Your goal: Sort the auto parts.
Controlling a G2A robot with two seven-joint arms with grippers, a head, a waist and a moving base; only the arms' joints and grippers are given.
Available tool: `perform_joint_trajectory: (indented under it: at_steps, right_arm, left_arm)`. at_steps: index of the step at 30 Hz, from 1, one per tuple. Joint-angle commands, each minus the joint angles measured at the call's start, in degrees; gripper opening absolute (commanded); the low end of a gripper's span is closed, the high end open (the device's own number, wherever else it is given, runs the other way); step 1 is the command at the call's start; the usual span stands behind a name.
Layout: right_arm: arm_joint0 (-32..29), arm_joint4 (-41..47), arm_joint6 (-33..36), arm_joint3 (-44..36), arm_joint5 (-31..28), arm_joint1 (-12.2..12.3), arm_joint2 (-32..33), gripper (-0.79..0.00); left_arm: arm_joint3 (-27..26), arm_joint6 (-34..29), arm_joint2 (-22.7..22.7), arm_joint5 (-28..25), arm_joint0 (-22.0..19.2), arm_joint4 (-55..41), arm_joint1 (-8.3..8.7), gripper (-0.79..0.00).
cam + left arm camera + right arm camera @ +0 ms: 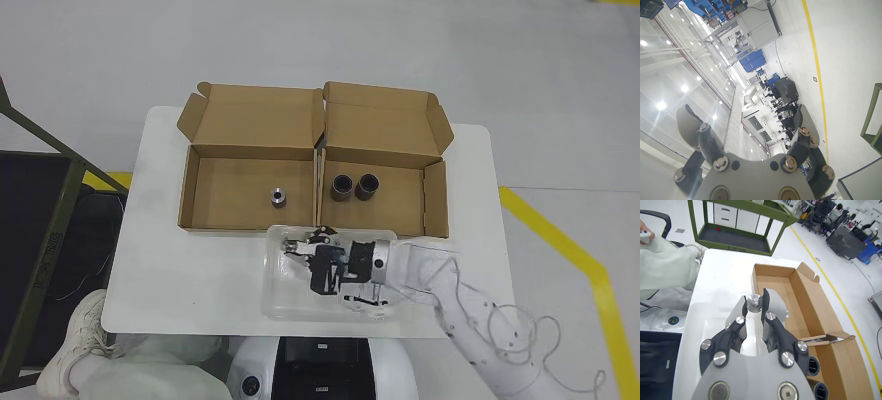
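My right gripper point(754, 306) point(305, 243) is shut on a silver flanged part point(754, 303), held above the clear plastic tray point(275, 290) at the table's front. Behind the tray lie two open cardboard boxes. The left box point(200, 190) holds one similar silver part point(276, 196). In the right box point(436, 195) stand two black cylindrical parts point(342, 186) point(368, 185). My left gripper point(743, 110) is open with nothing between its fingers, aimed up at the room away from the table.
The boxes' lid flaps point(260, 110) stand up along the far side. A green metal cart point(742, 224) stands off the table's left end. Bare white tabletop point(150, 250) lies left of the tray.
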Motion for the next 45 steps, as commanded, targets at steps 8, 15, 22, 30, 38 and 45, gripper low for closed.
perform_joint_trajectory:
  at_steps: [8,15,22,30,38,45]
  right_arm:
    - [-2.4,-3.9,-11.6,-4.5,3.5,1.0,3.0,-0.785]
    - [-2.8,-5.5,-20.1,-5.6,5.4,1.3,3.5,-0.785]
    - [-4.0,-6.3,-28.9,-6.9,7.6,1.9,5.6,-0.785]
    - [-5.1,-6.7,-33.5,-8.3,9.7,2.4,7.4,-0.785]
    - [-4.0,-3.9,-32.1,-6.6,9.6,2.4,7.9,-0.785]
    - [-1.2,-1.8,-29.6,-2.5,9.6,2.1,6.6,-0.785]
  left_arm:
    - [0.0,0.0,0.0,0.0,0.0,0.0,0.00,0.000]
    - [0.0,0.0,0.0,0.0,0.0,0.0,0.00,0.000]
    - [0.0,0.0,0.0,0.0,0.0,0.0,0.00,0.000]
    - [0.0,0.0,0.0,0.0,0.0,0.0,0.00,0.000]
    - [0.0,0.0,0.0,0.0,0.0,0.0,0.00,0.000]
    - [0.0,0.0,0.0,0.0,0.0,0.0,0.00,0.000]
